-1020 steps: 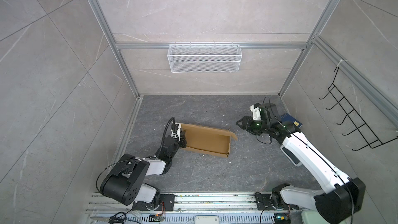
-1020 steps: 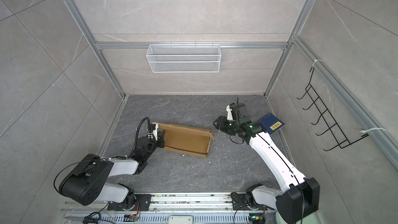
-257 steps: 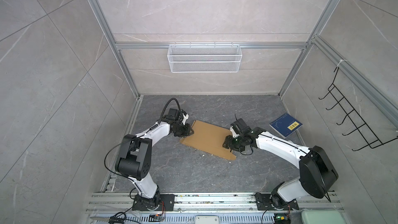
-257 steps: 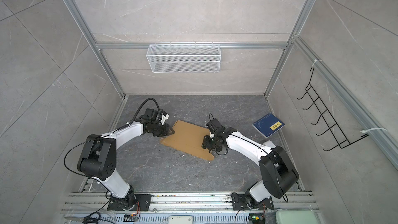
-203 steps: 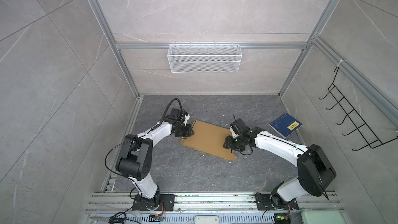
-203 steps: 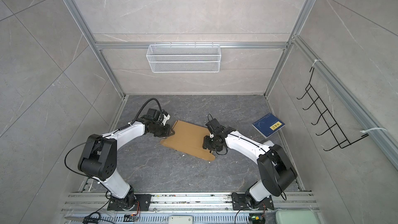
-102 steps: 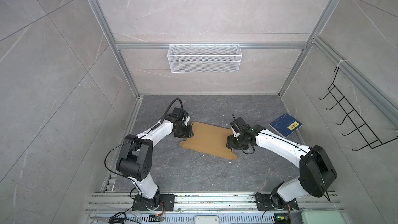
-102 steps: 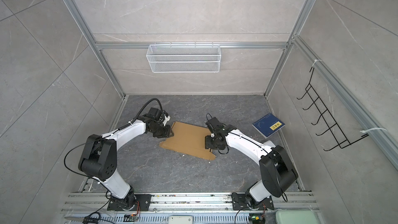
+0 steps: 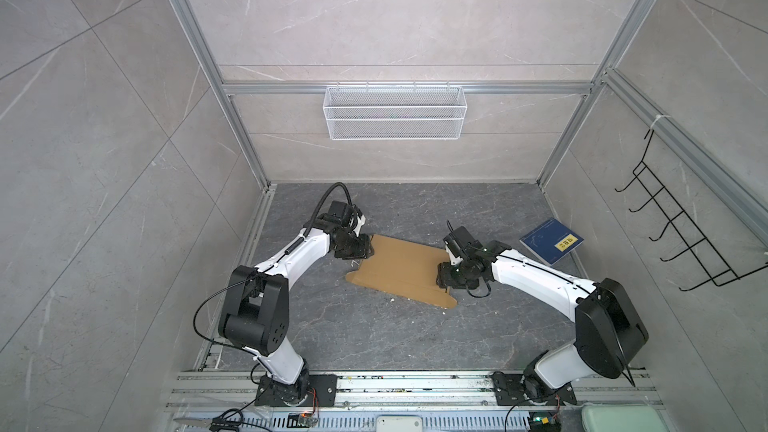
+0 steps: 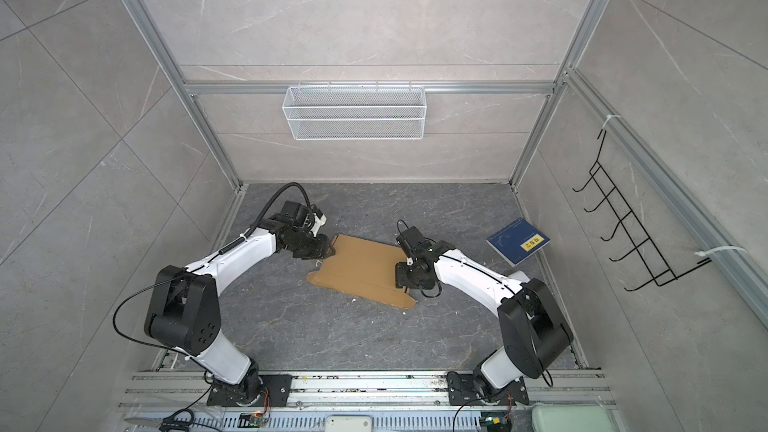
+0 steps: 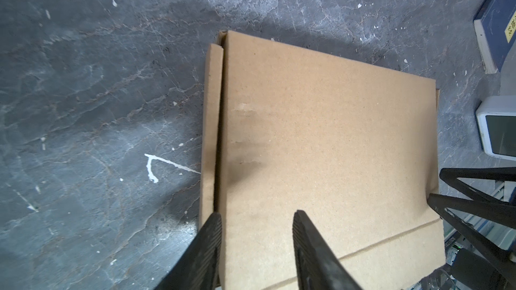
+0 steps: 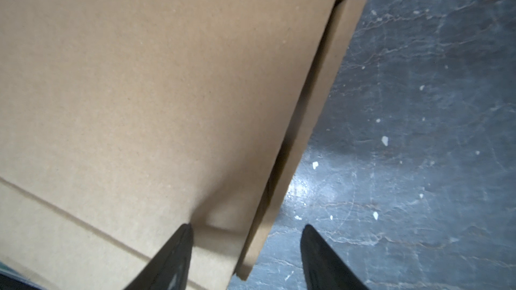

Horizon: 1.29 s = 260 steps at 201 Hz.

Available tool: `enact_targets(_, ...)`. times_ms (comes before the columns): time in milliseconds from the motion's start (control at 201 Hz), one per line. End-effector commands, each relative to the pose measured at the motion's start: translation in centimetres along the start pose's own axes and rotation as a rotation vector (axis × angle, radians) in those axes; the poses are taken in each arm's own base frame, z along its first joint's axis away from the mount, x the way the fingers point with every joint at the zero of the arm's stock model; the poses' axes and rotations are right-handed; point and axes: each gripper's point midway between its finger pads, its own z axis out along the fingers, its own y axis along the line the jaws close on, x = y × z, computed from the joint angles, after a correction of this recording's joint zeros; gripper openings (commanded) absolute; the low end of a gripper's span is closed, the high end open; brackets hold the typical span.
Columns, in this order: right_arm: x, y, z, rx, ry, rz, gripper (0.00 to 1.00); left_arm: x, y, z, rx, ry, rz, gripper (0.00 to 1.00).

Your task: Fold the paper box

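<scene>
On grey stone bench (image 9: pixel 374 326), shallow brown cardboard box (image 9: pixel 401 270) lies lid down. Left fingers (image 11: pixel 206 246) & right fingers (image 12: pixel 173 255) open, empty, at opposite ends. Best tuck side flaps (image 11: pixel 210 124) w/o shoving it.

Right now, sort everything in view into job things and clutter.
Job:
box
left gripper
right gripper

Lying about:
book
wire basket
hook rack
</scene>
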Motion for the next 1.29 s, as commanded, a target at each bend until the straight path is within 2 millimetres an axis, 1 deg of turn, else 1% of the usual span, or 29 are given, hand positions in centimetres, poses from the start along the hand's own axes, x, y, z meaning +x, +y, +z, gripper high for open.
enact_targets(0,0.4,-0.6,0.5,0.03,0.01,-0.022,0.64,-1.5,0.2,-1.8,0.043,-0.057,-0.005,0.5)
enact_targets(114,-0.1,-0.1,0.0,0.007,-0.004,-0.022,0.65,-2.0,0.3,-1.3,0.085,-0.091,-0.018,0.57)
enact_targets(199,-0.5,0.6,-0.5,-0.03,-0.021,-0.028,0.66,-2.1,0.2,-0.8,0.111,-0.108,-0.034,0.59)
enact_targets(259,-0.8,0.7,-0.7,-0.039,-0.028,-0.023,0.66,-2.0,0.7,-0.3,0.113,-0.11,-0.05,0.59)
enact_targets(398,-1.2,0.2,-1.0,-0.053,-0.031,0.0,0.66,-1.4,1.2,0.9,0.121,-0.099,-0.079,0.59)
enact_targets(562,-1.4,-0.8,-1.2,-0.062,-0.039,0.033,0.66,-1.1,1.5,1.7,0.124,-0.085,-0.089,0.57)
enact_targets(657,-1.2,-1.1,-0.9,-0.062,-0.031,0.041,0.66,-0.8,1.6,2.0,0.122,-0.076,-0.096,0.55)
enact_targets(821,-0.8,-1.1,-0.1,-0.072,-0.018,0.05,0.65,0.0,2.4,2.7,0.102,-0.058,-0.122,0.51)
enact_targets(1010,-0.2,-2.2,1.4,-0.027,0.01,0.05,0.65,1.3,3.4,3.5,0.061,-0.031,-0.135,0.47)
enact_targets(1125,0.2,-2.3,2.1,-0.031,0.025,0.057,0.65,2.1,3.9,4.0,0.046,-0.016,-0.144,0.44)
enact_targets(1200,0.1,-2.3,2.1,-0.033,0.024,0.057,0.65,2.2,4.0,4.0,0.044,-0.015,-0.145,0.42)
enact_targets(1289,0.0,-2.2,2.1,-0.034,0.023,0.057,0.65,1.9,3.9,3.8,0.044,-0.025,-0.143,0.42)
